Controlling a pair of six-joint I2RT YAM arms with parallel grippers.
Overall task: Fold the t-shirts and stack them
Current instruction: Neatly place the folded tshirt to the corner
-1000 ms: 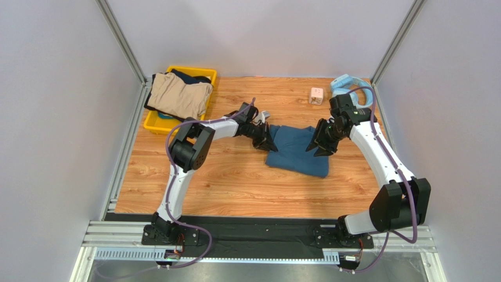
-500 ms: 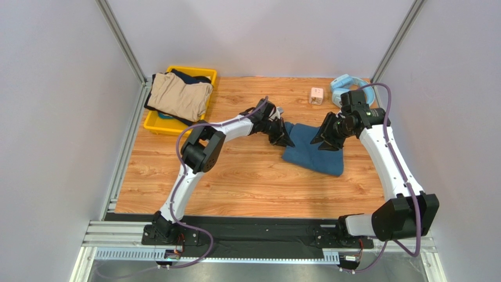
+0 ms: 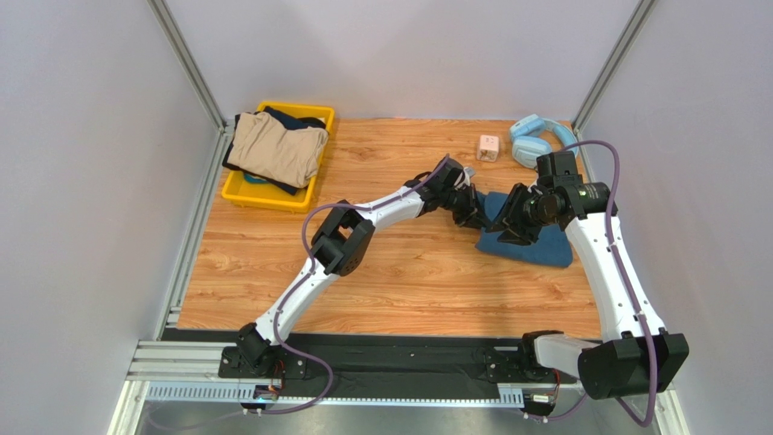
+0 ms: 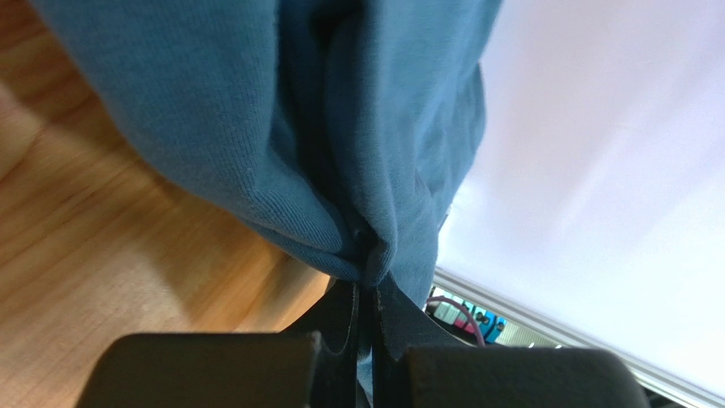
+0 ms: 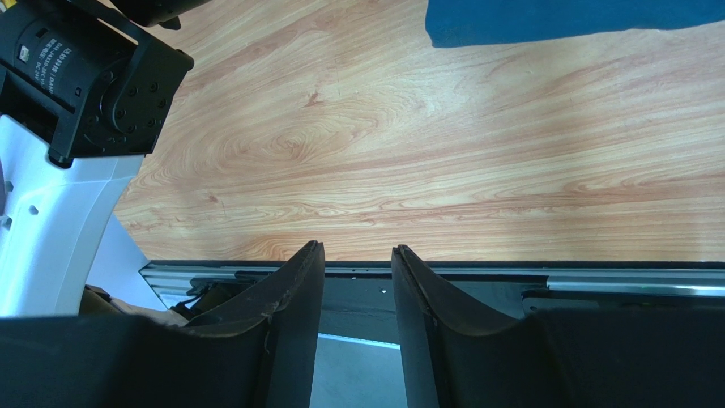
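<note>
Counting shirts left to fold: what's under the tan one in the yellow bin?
A dark navy garment peeks out around the tan shirt in the yellow bin. How many pieces lie beneath is covered.

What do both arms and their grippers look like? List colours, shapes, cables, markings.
Left arm and right arm: white tubular links, chunky black joint housings, and a purple cable looped along each. One left-arm housing carries white lettering. Left gripper and right gripper: black, each with two tapering fingers.
</note>
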